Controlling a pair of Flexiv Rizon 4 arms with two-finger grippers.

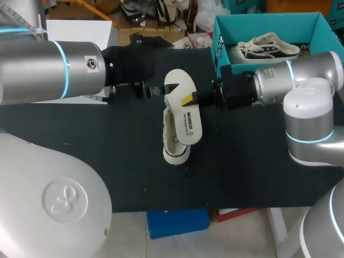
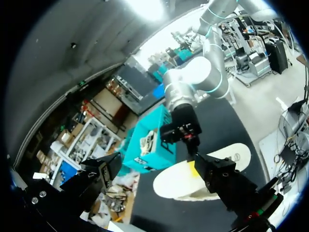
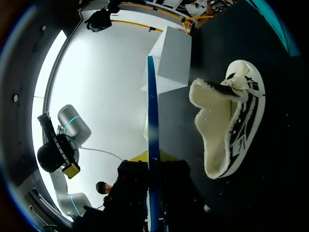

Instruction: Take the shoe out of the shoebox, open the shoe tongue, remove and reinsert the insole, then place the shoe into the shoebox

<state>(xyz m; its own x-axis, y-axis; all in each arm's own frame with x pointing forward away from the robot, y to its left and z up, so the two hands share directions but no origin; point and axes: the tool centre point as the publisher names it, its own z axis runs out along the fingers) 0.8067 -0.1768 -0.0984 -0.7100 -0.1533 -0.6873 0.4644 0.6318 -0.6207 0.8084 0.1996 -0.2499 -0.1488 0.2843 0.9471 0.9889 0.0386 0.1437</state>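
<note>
Insole clamped in the right pincer, just above the shoe.
Fleece-lined shoe lies on the black tabletop under the right pincer, its opening towards the insole. The left pincer has its fingers spread wide apart, one finger just beside the insole's edge. A teal shoebox near the right pincer holds a second shoe.

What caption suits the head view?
Right pincer holds the insole over the shoe; a second shoe sits in the shoebox.

Robotics lab: left arm, right arm, black table.
</note>
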